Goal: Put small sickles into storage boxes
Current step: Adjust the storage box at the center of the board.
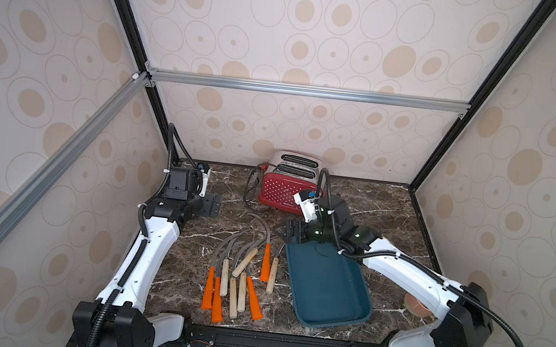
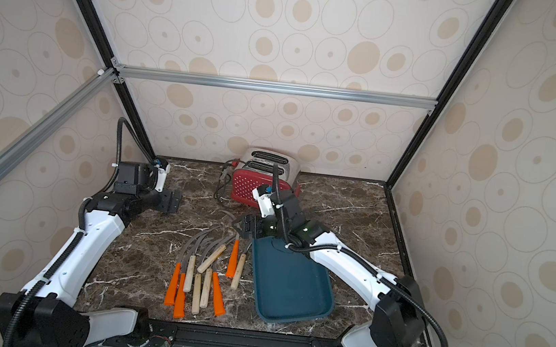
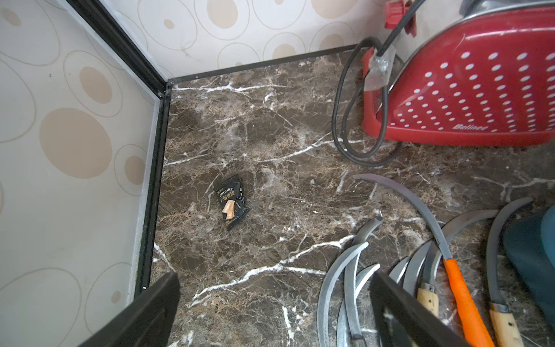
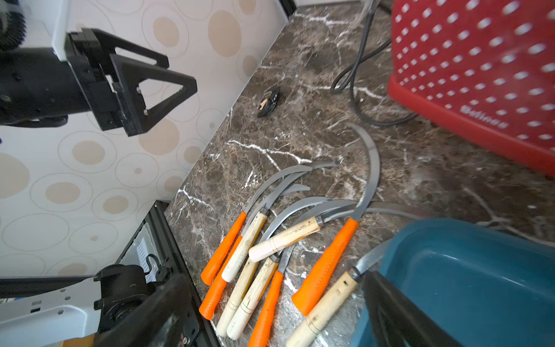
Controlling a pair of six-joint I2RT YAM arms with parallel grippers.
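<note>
Storage box far corner behind right arm

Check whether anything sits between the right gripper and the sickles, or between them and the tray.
Nothing visible does. The open right gripper hangs at the tray's far corner, by the blade tips. The sickles lie right beside the empty tray, with no object between.

Marble table, sickles, teal tray, toaster, wrapper

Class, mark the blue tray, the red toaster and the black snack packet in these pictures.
blue tray [image 1: 327,287]: in a top view, its bare floor
red toaster [image 1: 281,191]: in a top view, its dotted front face
black snack packet [image 3: 231,202]: left wrist view, the wrapper's middle
</note>
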